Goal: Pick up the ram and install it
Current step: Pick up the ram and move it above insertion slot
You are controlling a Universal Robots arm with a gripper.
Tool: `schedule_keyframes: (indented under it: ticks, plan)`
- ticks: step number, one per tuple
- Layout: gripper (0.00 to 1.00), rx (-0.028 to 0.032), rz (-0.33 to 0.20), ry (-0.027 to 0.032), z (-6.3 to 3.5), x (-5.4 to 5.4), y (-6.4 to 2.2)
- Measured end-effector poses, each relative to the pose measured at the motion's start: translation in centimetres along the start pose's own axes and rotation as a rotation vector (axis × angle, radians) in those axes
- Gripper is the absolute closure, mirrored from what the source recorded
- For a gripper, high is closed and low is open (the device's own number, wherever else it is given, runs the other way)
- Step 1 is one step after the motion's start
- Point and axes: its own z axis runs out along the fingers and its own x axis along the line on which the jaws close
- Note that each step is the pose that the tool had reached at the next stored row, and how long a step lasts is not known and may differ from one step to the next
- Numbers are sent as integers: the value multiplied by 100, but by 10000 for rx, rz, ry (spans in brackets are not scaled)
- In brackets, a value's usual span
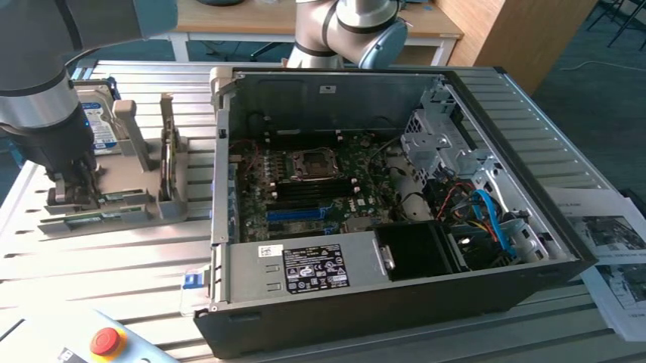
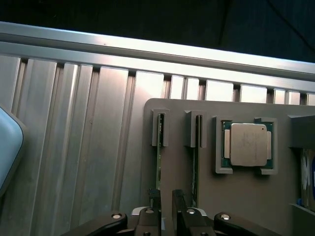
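Re the ram, a long thin green circuit-board stick [image 2: 159, 162]: stands on edge in a narrow slot of a flat grey plastic holder plate [image 2: 236, 196], in the slot farther from the square silver CPU chip [image 2: 247, 144]. Probably parked that way to fix its position and leave the long top edge free for a pinch from above. Not lifted yet, seated in the slot.

Shares the plate with a second green stick [image 2: 195, 162] in the neighbouring slot, between ram and chip. Tight spacing, so likely little room for a finger to drop in between.

Hovering just over about the middle of the ram with the black two-finger gripper [image 2: 166, 194], pointed straight down at the plate. Fingers [image 2: 179, 211] apart, clear gap between them, clamped on nothing. Cannot tell whether the ram's edge lines up with that gap or falls under one finger.

Further out: holder set on a ribbed aluminium table [image 1: 121, 257], at the exterior view's left of an open black computer case [image 1: 404, 318] lying on its side. Presumably laid flat with the side panel off so as to turn the dark motherboard [image 1: 333, 197] face-up and take a stick pushed straight down. Well apart from the holder.

Also in the holder, upright and just beside the gripper: boxy silver hard drive with blue-white label [image 1: 101, 128]. Not the target.
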Motion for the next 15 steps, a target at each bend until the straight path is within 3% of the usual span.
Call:
schedule_keyframes:
  ticks: [11,15]
  plan:
    - [76,2,-1,-1,-10,15,-123]
    - [76,1,1,-1,-10,15,-129]
